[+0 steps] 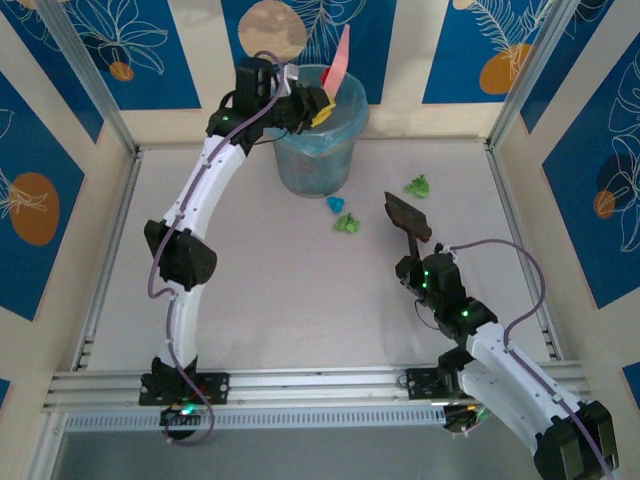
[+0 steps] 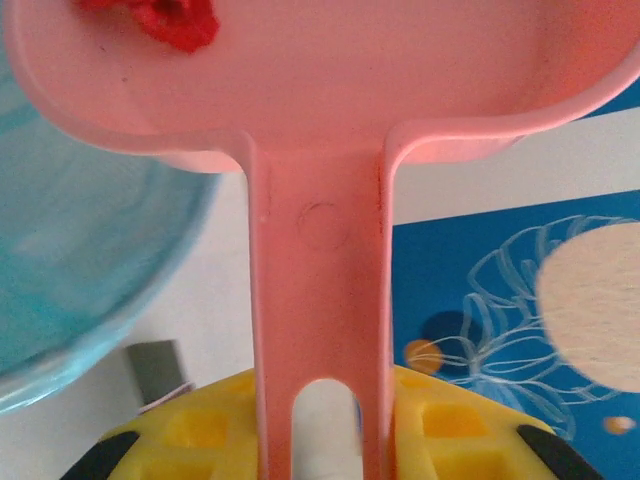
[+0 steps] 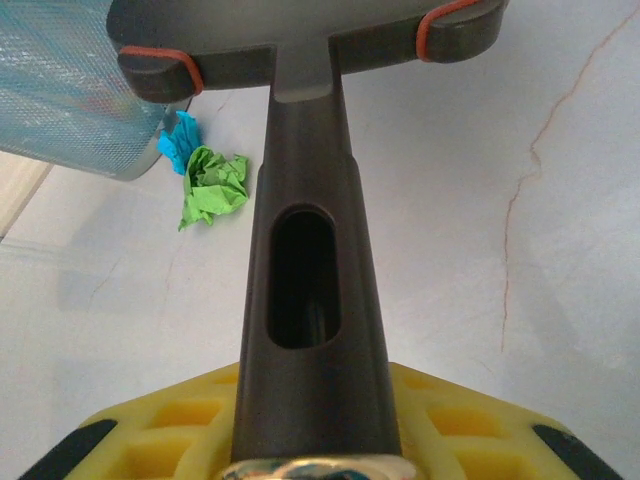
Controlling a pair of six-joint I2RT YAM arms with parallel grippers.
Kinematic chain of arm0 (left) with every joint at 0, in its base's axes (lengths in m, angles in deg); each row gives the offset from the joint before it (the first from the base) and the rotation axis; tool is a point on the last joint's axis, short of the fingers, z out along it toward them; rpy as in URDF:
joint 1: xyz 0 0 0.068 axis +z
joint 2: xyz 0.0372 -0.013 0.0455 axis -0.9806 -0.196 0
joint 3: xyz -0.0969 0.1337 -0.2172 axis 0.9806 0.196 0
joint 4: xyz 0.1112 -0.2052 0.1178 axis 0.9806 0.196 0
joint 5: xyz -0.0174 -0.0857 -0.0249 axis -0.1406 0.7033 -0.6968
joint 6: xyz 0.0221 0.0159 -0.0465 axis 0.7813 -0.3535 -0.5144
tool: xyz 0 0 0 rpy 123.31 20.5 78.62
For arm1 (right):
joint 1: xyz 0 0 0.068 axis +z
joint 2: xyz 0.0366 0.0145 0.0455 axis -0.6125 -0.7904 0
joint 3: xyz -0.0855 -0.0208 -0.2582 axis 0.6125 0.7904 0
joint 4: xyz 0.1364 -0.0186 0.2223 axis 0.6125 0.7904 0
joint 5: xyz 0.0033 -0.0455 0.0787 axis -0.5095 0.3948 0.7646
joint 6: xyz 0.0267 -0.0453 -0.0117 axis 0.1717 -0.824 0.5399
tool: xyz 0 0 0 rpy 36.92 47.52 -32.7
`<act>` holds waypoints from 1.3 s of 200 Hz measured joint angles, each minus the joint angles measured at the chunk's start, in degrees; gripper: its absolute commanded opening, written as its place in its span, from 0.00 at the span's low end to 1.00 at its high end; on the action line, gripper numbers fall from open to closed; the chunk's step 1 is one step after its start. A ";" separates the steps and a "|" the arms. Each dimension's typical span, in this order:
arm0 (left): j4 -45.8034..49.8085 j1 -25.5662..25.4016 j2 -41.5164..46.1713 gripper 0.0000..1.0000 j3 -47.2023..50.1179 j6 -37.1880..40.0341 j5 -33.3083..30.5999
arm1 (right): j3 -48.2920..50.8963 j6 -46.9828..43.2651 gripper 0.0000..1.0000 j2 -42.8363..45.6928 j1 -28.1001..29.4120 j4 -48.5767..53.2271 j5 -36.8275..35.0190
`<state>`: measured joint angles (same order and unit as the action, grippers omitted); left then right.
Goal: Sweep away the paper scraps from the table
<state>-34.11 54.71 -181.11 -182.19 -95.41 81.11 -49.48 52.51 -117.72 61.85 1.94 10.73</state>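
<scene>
Paper scraps [image 1: 347, 223]: three lie on the table [image 1: 270, 310], upper middle of the top view.
- Cyan scrap [image 1: 335, 204] and green scrap [image 1: 348, 224] lie just beside each other, near the foot of the bin [image 1: 318, 160]. The right wrist view shows the same pair at left of centre, the cyan one [image 3: 180, 140] partly behind the green one [image 3: 213, 185], close under the bin wall [image 3: 60, 90].
- Second green wad [image 1: 418, 185] lies apart, to the right, just above the brush head.
- Red scrap [image 2: 170, 18] lies inside the dustpan, upper left corner of the left wrist view.

Brush [image 1: 408, 215]: dark grey, head right of the cyan-green pair and not touching it. In the right wrist view the slotted handle [image 3: 300, 280] runs up the centre, and the head crosses the top edge with orange bands at its ends. Right gripper [image 1: 415, 268] is clamped on the handle, with yellow pads [image 3: 150, 430] on either side.

Dustpan [image 1: 340, 58]: pink, tipped up steeply over the far rim of the bin, top centre. Left gripper [image 1: 308, 105] is closed on its handle [image 2: 320, 300], which is pinched between yellow pads [image 2: 200, 430]. The bin's pale blue wall [image 2: 80, 250] fills the left of that view.

Beyond: patterned blue-and-cream walls [image 1: 100, 50].
</scene>
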 measured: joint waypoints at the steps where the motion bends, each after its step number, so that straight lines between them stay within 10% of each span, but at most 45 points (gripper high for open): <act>1: -0.63 0.00 0.00 0.00 0.20 -0.44 0.11 | -0.04 -0.02 0.00 0.00 0.02 0.00 -0.02; 104: -34.62 0.59 2.49 0.00 20.81 -25.90 -2.12 | -10.34 -2.25 0.00 -6.47 5.70 7.32 -3.56; 260: -46.84 -2.51 15.58 0.00 32.72 -27.98 1.07 | -43.54 14.49 0.00 -2.84 3.21 56.72 -0.02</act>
<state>-80.95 52.20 -165.52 -149.47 -123.38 82.18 -93.02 67.00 -120.56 65.06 58.66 10.71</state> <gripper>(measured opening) 0.254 0.316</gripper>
